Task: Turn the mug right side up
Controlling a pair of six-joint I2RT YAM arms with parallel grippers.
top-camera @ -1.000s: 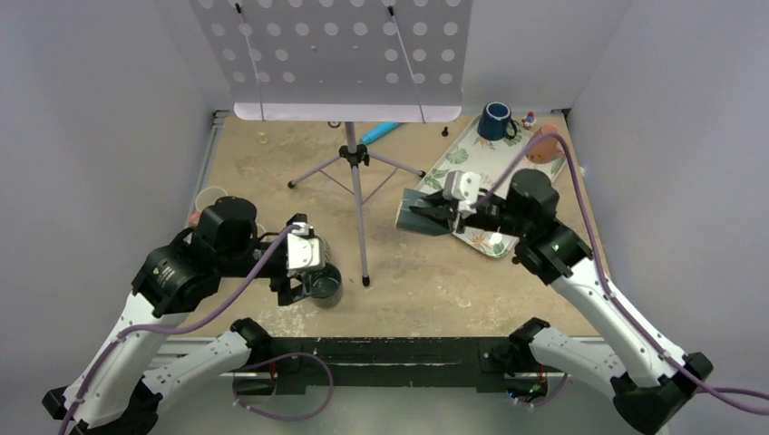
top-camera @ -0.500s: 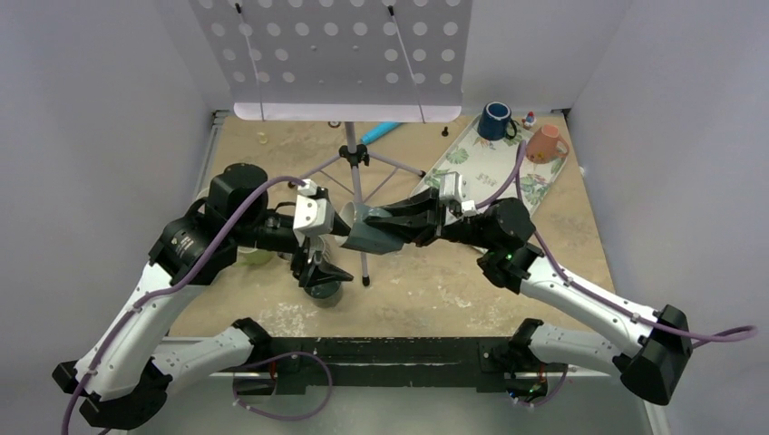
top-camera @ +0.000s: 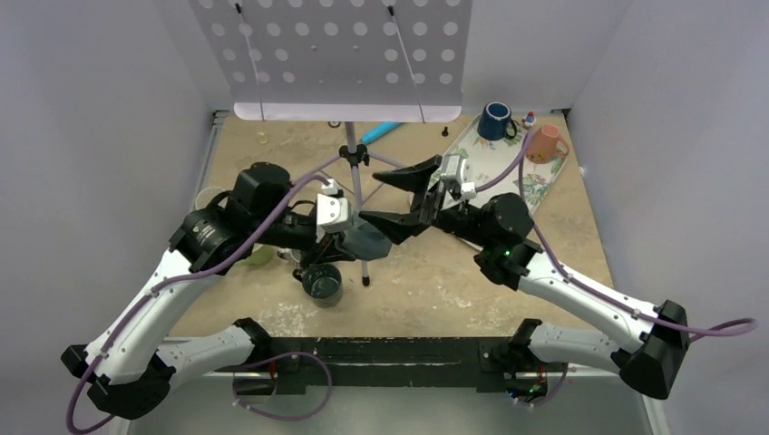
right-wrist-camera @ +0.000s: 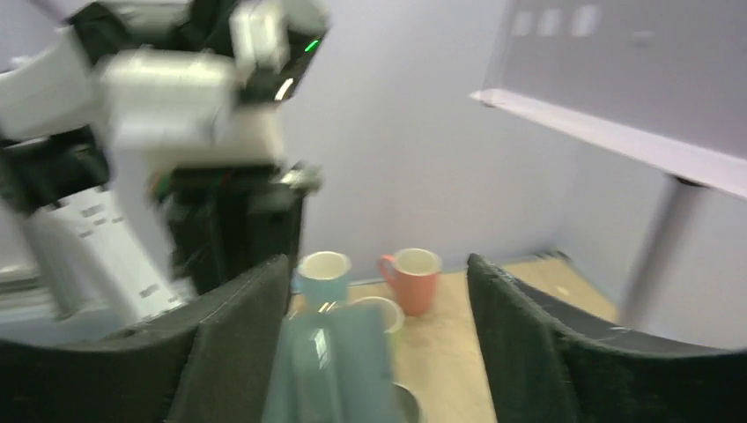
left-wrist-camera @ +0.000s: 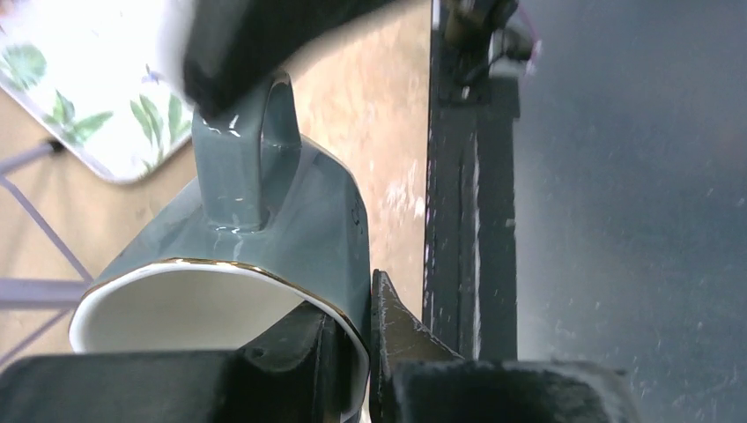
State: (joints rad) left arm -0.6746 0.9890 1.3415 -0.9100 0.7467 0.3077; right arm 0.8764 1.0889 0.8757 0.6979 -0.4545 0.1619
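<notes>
Grey-green mug (top-camera: 370, 239) hangs in mid-air between the arms, tipped about sideways, its rim pinched in the left gripper (top-camera: 352, 237) jaws. The right gripper (top-camera: 399, 198) jaws gape wide around it. Setting it upright on the surface (top-camera: 453, 281) remains, I'd say. The music stand (top-camera: 352, 154) and a dark mug (top-camera: 322, 283) crowd the spot below.

The left gripper (top-camera: 355, 237) is reaching inward, pinching the gray mug (left-wrist-camera: 299, 220) by its rim; the right gripper (top-camera: 370, 198) is facing it, holding its fingers wide apart.
</notes>
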